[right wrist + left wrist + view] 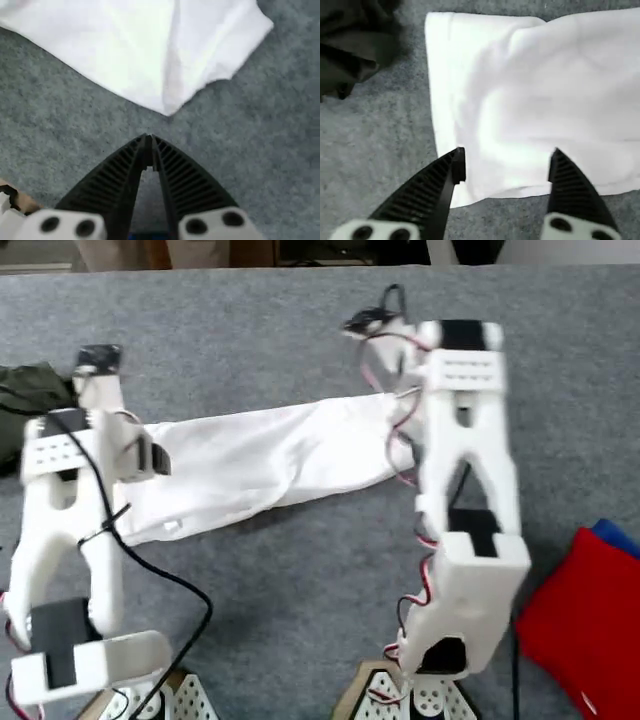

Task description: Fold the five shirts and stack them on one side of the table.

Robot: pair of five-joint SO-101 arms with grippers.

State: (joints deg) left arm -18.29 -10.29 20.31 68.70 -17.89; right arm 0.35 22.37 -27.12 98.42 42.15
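On grey table, white shirt, long axis sideways, right end farther

The left arm and the right arm are boxy white plastic with black motor blocks at the joints. A black cable runs along the left arm; red and white wires trail down the right. The left tool and the right tool have black ribbed, pointed fingers on white bases with dark round screw holes.

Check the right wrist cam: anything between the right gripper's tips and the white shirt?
Nothing. Bare grey table covering lies between the shut right gripper and the white shirt, seen in the right wrist view.
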